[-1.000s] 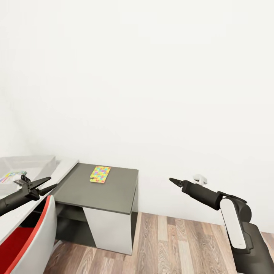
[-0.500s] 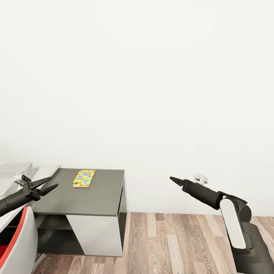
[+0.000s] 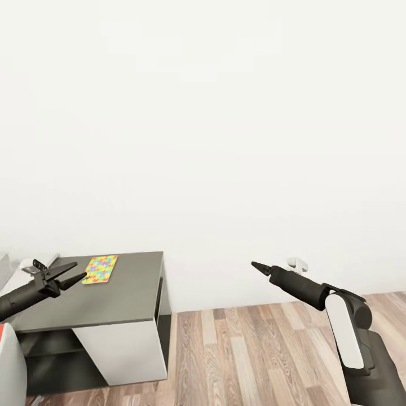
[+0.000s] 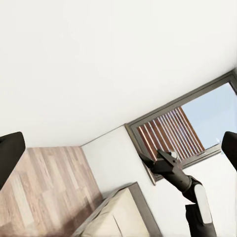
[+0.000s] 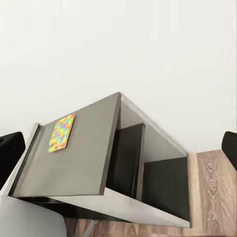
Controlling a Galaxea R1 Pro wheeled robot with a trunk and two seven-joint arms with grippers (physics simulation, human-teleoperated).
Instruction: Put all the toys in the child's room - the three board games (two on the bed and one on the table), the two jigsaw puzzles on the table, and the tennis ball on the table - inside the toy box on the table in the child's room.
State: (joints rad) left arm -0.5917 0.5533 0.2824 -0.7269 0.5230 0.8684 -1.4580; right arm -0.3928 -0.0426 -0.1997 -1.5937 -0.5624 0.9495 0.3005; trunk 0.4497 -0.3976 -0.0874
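One jigsaw puzzle (image 3: 100, 269), a flat box in a bright multicoloured piece pattern, lies on the dark grey cabinet top of the table (image 3: 121, 296). In the right wrist view the puzzle (image 5: 61, 132) sits near the cabinet's far edge. My left gripper (image 3: 79, 270) hovers open well short of the puzzle, empty. Off to the right, over the floor, my right gripper (image 3: 255, 265) is empty, and its fingers (image 5: 11, 150) stand wide apart in the wrist view. The toy box, board games and tennis ball are out of view.
A white wall rises behind the cabinet, which has a white door (image 3: 121, 349) and open shelves (image 5: 163, 185). A chair edge (image 3: 8, 361) shows at lower left. Wood-plank floor (image 3: 248, 349) lies to the right. The left wrist view holds a grey-framed window (image 4: 182, 131) and a beige bed corner (image 4: 118, 212).
The whole view has swung to the right, so the cabinet and puzzle sit further left in the picture. Both arms keep their pose and nothing on the table has moved.
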